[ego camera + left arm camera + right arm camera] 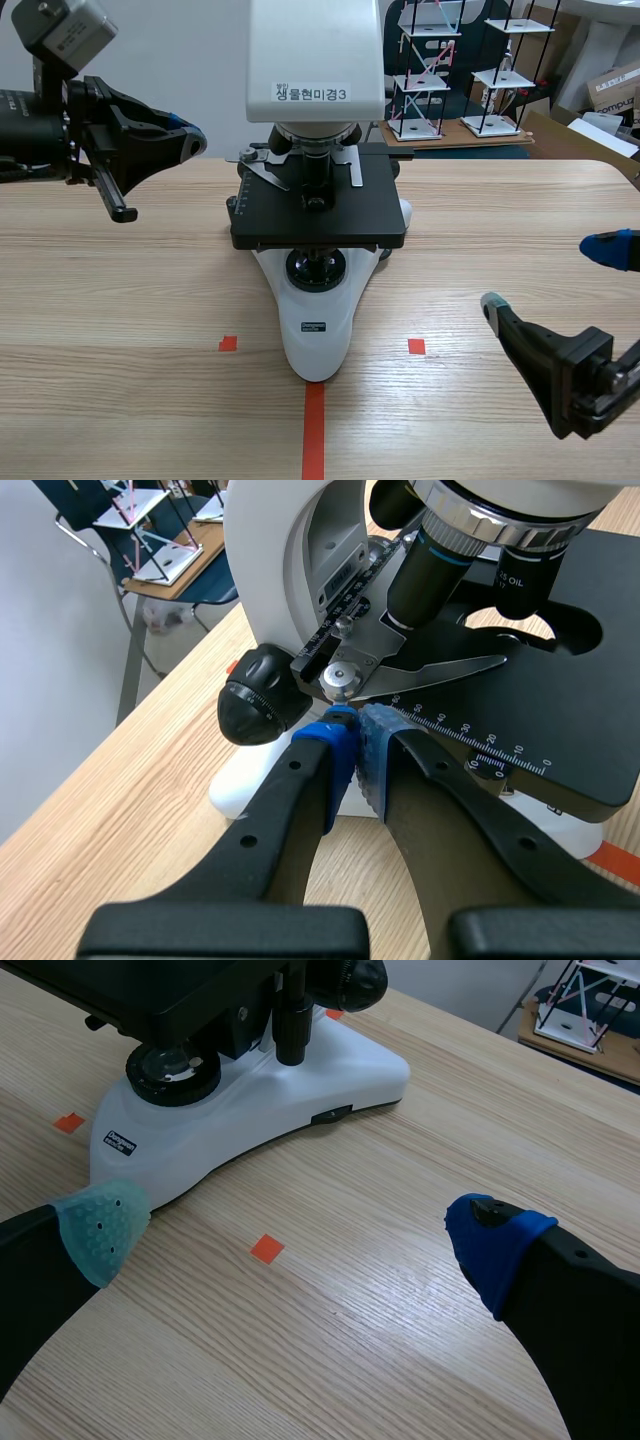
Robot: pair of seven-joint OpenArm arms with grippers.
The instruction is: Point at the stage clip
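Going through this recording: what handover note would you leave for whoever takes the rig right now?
Left claw: shut, tips aimed at the pivot end of the stage clip, just short of it; contact unclear.
Right claw: open, low over the table, beside the microscope base, holding nothing.
Done: the pointing pose looks reached.
Left: probably nothing beyond confirming the aim.

A light wooden table (pixel 120 300) is pictured with a white-and-black microscope (pixel 316 330) stood at its middle. The white base is set between two orange-red tape squares (pixel 228 343), its tip touching a tape line (pixel 314 430).
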